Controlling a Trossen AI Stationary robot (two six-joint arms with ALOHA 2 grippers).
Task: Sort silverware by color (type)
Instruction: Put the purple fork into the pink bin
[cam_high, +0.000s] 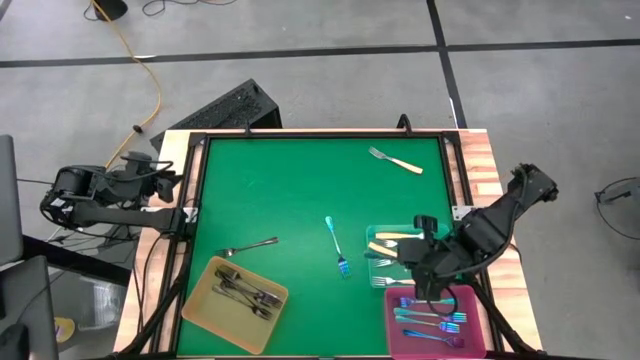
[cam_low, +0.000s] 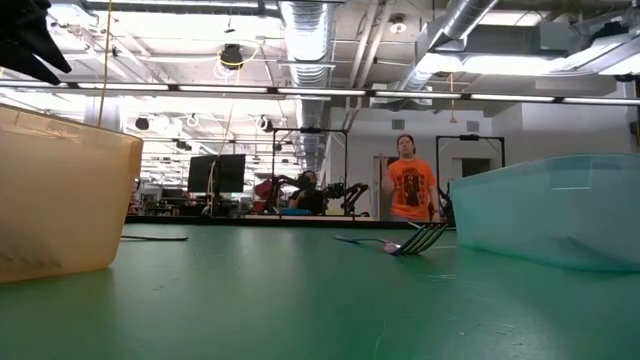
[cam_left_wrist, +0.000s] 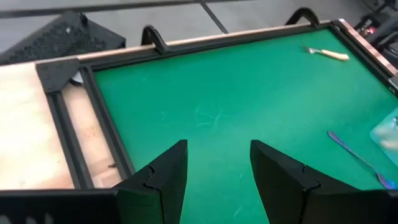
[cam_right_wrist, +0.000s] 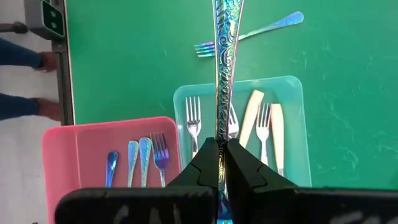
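Here, iridescent blue-purple fork (cam_right_wrist: 222, 56), engraved handle, clamped in right gripper (cam_right_wrist: 217, 155), left gripper (cam_left_wrist: 217, 168) parted.

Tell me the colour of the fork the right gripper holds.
Iridescent blue-purple fork, embossed with scrollwork; clearest in the right wrist view.

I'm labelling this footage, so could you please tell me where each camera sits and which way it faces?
High: overhead, looking straight down; both arms show, the right gripper above the trays.
Low: table height, facing the room; no arm is clearly seen.
Left wrist: at the mat's edge, facing across it past open fingers.
Right wrist: facing down, fingers shut on an iridescent fork.
Shared: the high and right wrist views both show the pink tray and teal tray.
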